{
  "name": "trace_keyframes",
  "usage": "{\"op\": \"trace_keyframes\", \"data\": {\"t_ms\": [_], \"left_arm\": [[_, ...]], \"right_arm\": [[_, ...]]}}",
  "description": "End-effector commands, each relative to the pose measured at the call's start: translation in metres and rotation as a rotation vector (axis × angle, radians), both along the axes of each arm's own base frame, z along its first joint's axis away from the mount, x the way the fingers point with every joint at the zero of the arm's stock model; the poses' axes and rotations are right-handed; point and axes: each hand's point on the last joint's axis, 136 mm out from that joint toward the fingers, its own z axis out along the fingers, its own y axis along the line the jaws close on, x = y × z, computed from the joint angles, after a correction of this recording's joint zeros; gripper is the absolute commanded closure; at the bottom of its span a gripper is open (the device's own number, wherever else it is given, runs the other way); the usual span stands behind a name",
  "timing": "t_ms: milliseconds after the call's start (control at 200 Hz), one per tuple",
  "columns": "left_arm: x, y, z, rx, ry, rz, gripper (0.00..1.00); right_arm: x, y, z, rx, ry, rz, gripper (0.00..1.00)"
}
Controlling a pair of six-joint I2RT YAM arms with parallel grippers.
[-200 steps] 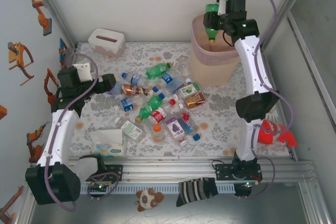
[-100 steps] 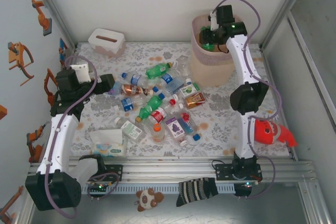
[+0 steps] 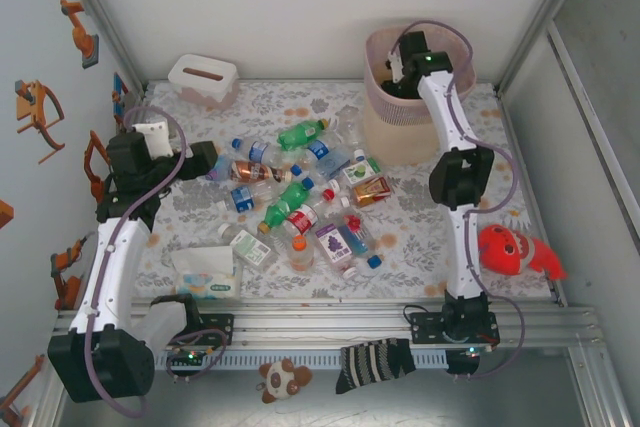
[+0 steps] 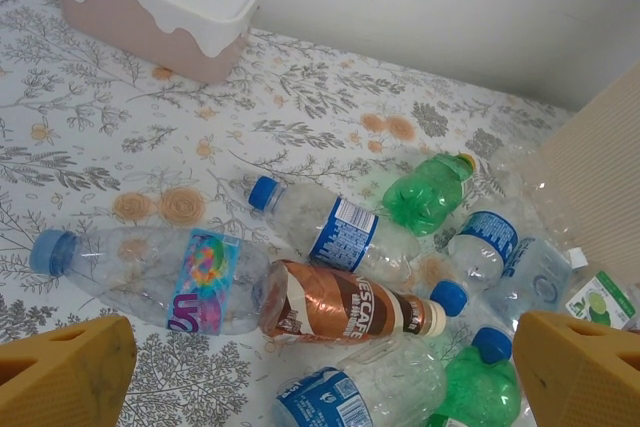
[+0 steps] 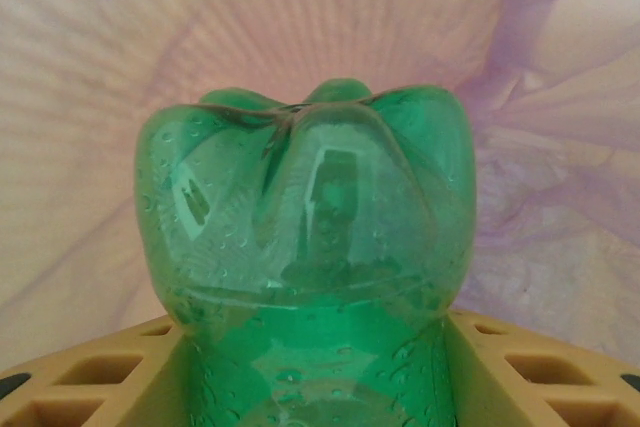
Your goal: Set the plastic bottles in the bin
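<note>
Inside the bin [image 3: 385, 137], close against its pink liner [image 5: 560, 67], the right end effector [image 5: 320, 392] is clamped on a green bottle [image 5: 305, 217]. The bottle's base points away from the wrist, and it is probably held this deep so that it drops in cleanly instead of bouncing off the rim. Over the worktop [image 3: 430, 212], the left end effector [image 4: 320, 377] hangs with its fingers wide apart, facing the heap of plastic bottles [image 3: 300, 202], likely lined up for a pick.
</note>
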Motion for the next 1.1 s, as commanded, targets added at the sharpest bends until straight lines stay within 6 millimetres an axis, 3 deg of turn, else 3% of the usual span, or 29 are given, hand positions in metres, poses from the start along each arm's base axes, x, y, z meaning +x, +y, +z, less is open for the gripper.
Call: {"op": "trace_keyframes", "data": {"t_ms": [0,295,401,491,756,1097], "left_arm": [[-0.004,-0.001,0.003,0.033,-0.019,-0.012,0.04],[-0.004,-0.002,0.002,0.040,-0.016,-0.018,0.04],[-0.005,-0.003,0.001,0.043,-0.009,-0.021,0.04],[-0.005,-0.004,0.001,0.050,-0.009,-0.021,0.04],[-0.005,-0.005,0.002,0.050,-0.013,-0.025,0.04],[-0.006,-0.006,0.004,0.047,-0.019,-0.029,0.04]], "right_arm": [[-0.003,-0.007,-0.013,-0.040,0.035,0.021,0.41],[-0.001,-0.003,-0.049,-0.034,0.098,0.039,0.38],[-0.002,0.000,-0.052,-0.013,0.107,0.040,0.36],[-0.002,0.001,-0.048,0.001,0.104,0.037,0.28],[-0.004,0.000,-0.005,0.016,0.031,0.025,0.23],[-0.017,-0.009,0.089,0.023,-0.143,0.002,0.23]]}}
